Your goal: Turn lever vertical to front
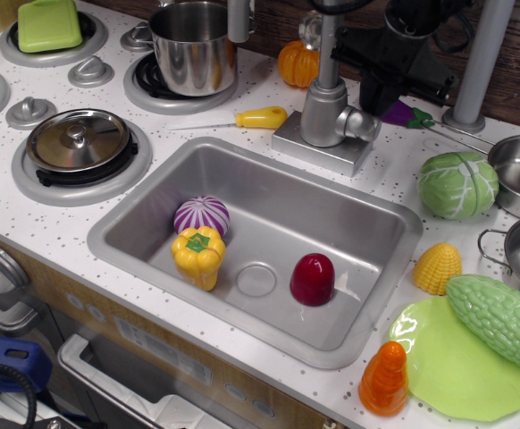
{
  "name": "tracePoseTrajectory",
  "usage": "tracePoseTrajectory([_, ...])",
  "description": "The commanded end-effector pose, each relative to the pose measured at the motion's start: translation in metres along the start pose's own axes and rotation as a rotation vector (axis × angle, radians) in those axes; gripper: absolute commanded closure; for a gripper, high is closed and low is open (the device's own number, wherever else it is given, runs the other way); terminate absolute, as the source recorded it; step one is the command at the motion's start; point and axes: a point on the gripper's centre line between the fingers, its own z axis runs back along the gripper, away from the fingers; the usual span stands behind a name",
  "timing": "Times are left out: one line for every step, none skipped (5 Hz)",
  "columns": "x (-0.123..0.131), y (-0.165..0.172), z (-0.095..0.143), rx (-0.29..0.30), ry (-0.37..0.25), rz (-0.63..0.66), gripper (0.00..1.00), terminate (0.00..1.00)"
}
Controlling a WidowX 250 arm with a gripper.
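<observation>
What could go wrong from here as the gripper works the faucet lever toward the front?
1. The gripper is dark and covers the lever from above, so whether its jaws really hold the stub cannot be told; it might slip off.
2. The purple eggplant lies right beside the gripper and could get knocked.
3. The faucet pipe stands close to the gripper's side, so a sideways swing might bump it.
</observation>
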Motion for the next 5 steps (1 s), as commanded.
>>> tracePoseTrajectory([0.008,0.010,0.022,-0.019,-0.091,0.021,1.00,0.00])
tracePoseTrajectory([0.004,0.012,0.013,-0.029,-0.102,0.020,1.00,0.00])
tracePoseTrajectory([0.009,0.014,0.019,-0.027,-0.073,-0.010,0.00,0.00])
tracePoseTrajectory([0.011,0.016,0.029,-0.032,-0.015,-0.013,0.00,0.00])
tracePoseTrajectory([0.010,0.014,0.032,-0.037,0.002,-0.011,0.00,0.00])
